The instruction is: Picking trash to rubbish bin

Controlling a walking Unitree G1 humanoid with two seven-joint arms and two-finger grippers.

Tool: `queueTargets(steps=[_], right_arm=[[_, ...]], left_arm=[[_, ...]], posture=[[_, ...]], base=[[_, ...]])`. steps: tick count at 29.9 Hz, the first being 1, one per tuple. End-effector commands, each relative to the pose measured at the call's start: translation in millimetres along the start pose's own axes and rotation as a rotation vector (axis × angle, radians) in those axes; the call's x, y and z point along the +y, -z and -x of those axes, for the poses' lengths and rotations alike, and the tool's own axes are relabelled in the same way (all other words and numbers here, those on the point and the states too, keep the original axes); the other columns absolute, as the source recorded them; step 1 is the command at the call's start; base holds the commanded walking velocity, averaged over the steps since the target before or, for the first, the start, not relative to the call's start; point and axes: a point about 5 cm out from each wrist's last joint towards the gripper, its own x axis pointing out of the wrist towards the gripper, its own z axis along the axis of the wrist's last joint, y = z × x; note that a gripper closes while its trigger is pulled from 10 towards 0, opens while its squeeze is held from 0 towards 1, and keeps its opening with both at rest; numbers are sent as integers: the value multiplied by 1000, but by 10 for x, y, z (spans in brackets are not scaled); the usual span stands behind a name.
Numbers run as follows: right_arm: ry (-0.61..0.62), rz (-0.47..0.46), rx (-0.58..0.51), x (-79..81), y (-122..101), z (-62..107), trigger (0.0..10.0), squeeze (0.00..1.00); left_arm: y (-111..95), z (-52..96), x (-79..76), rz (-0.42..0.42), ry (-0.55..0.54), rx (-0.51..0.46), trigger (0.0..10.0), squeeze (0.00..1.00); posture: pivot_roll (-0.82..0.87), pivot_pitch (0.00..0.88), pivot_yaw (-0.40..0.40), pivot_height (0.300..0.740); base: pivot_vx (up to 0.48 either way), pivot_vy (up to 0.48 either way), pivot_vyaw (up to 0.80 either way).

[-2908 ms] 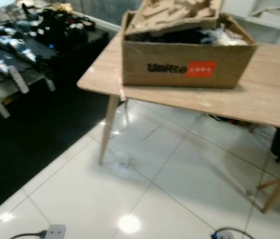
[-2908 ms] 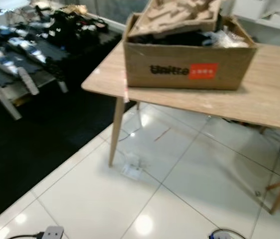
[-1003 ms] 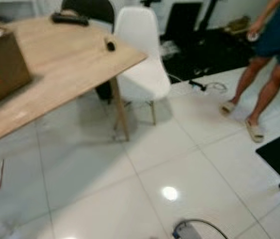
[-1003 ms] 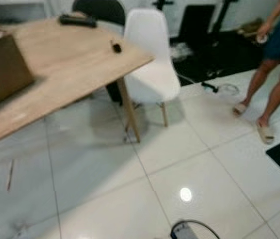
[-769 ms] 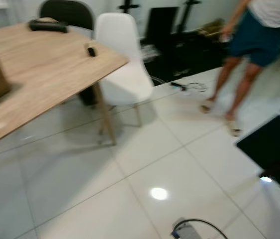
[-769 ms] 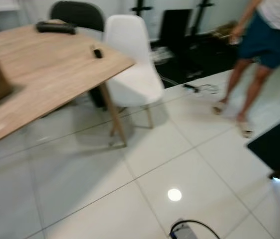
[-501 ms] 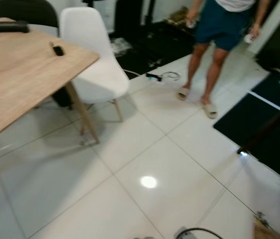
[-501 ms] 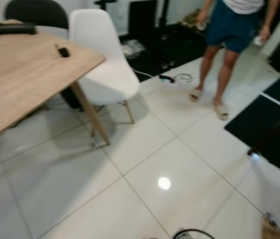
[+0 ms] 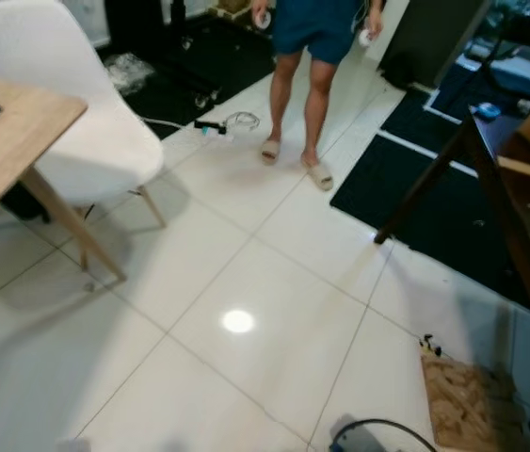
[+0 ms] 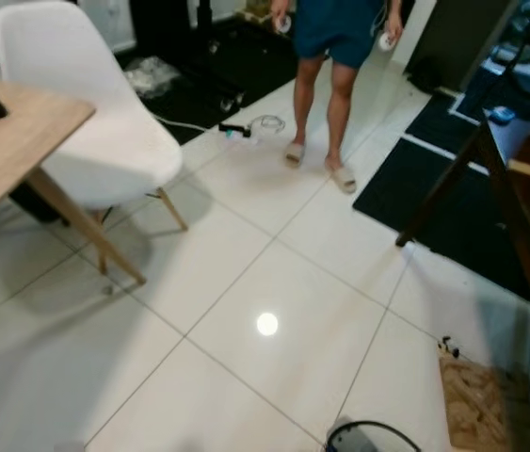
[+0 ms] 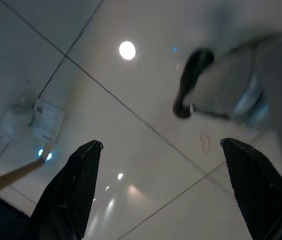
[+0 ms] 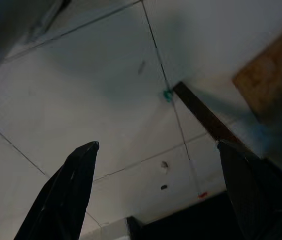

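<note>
Looking down through the head camera, the eye views show a glossy white tiled floor [image 9: 246, 282] with a wooden table [image 9: 1, 141] corner at far left and a white chair [image 9: 67, 122] just beside it. A person's legs [image 9: 307, 104] in sandals stand at the far centre, near a coiled cable [image 9: 232, 122]. Black mats [image 9: 425, 207] lie at right under a dark table [image 9: 519, 217], and a flat piece of brown cardboard [image 9: 462, 405] rests on the floor at near right; a rubbish bin cannot be made out. The left wrist view shows the left gripper [image 11: 163, 167] with its jaws wide apart above the tiles, a white scrap [image 11: 40, 120] lying on the floor beyond them. The right wrist view shows the right gripper [image 12: 156, 167], jaws likewise apart and holding nothing, above tiles with the brown cardboard [image 12: 271, 75] off to one side.
</note>
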Motion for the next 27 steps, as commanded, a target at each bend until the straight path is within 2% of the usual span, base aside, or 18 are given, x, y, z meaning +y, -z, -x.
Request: queueTargets(steps=[1, 7, 9, 10, 12, 14, 16, 17, 19, 21, 23, 27], right_arm=[[-21, -4, 33, 79, 112, -4, 10000, 0], [-28, 9, 39, 114, 160, -4, 10000, 0], [-26, -11, 31, 139, 137, -7, 10000, 0], [-24, -57, 12, 167, 74, -13, 10000, 0], [-24, -71, 5, 176, 53, -14, 10000, 0], [-28, -93, -14, 206, -10, -18, 10000, 0], [-30, -96, -20, 220, -31, -19, 10000, 0], [-34, -97, -24, 242, -49, -20, 10000, 0], [-36, -96, -26, 256, -57, -21, 10000, 0], [-40, -88, -14, 269, -14, -21, 10000, 0], [-41, -57, 17, 250, 97, -16, 10000, 0], [-37, -28, 47, 204, 195, -8, 10000, 0]], left_arm=[[114, 16, -36, -11, 13, 37, 10000, 0], [60, 6, -63, -33, 22, 27, 10000, 0], [33, 1, -58, -86, 33, 24, 10000, 0], [5, -4, -40, -147, 41, 24, 10000, 0], [-5, -5, -33, -166, 43, 24, 10000, 0], [-50, -12, -31, -238, 55, 18, 10000, 0], [-74, -15, -31, -263, 59, 15, 10000, 0], [-142, -24, -33, -313, 67, 2, 10000, 0], [-188, -29, -34, -345, 71, -7, 10000, 0], [-328, -41, -79, -397, 80, -42, 10000, 0], [-455, -47, -153, -413, 89, -79, 10000, 0], [-525, -47, -225, -416, 97, -101, 10000, 0]], posture=[[227, 126, -117, 740], [228, 122, -114, 740], [202, 103, -76, 740], [167, 93, -50, 740], [159, 91, -44, 740], [133, 87, -29, 740], [108, 80, -17, 740], [97, 77, -16, 740], [97, 77, -16, 740], [69, 75, -49, 740], [70, 78, -82, 740], [70, 83, -116, 740]], base=[[0, 0, -544], [0, 0, 0], [0, 0, 0], [0, 0, 0], [0, 0, 0], [0, 0, 0], [0, 0, 0], [0, 0, 0], [0, 0, 0], [0, 0, 0], [0, 0, 0], [0, 0, 0]])
